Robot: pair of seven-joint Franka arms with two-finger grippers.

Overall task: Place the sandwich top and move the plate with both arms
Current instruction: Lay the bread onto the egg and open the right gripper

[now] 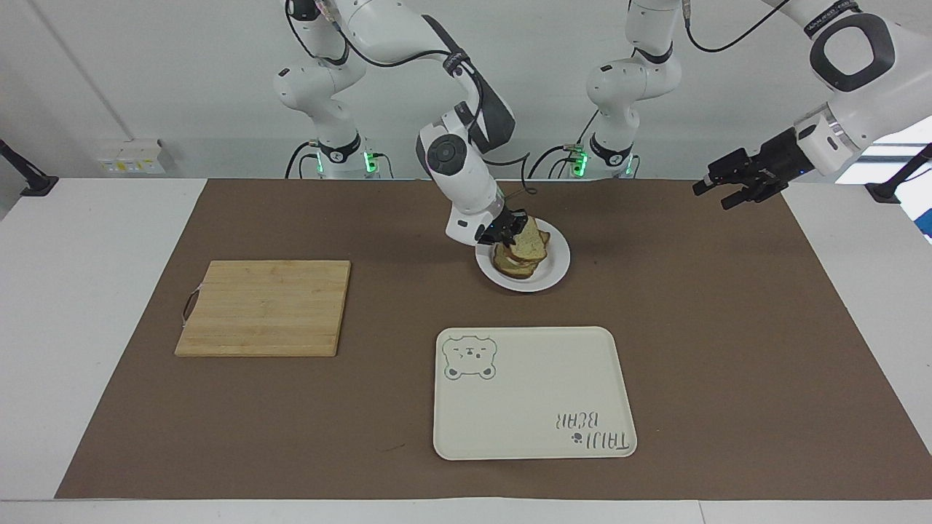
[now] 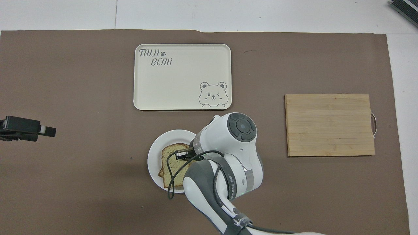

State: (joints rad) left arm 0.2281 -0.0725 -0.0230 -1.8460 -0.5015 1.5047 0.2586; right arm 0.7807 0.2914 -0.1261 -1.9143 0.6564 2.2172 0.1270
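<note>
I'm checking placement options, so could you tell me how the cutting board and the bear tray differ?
The cutting board is bare wood with a handle loop; the tray is cream, with a bear drawing and lettering. The board's corners are square, the tray's rounded with a raised rim. The board lies toward the right arm's end, the tray farther from the robots. Both lie flat.

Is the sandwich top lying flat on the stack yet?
Not yet: the sandwich top sits tilted over the lower slice, with the right pincer shut on it.
</note>
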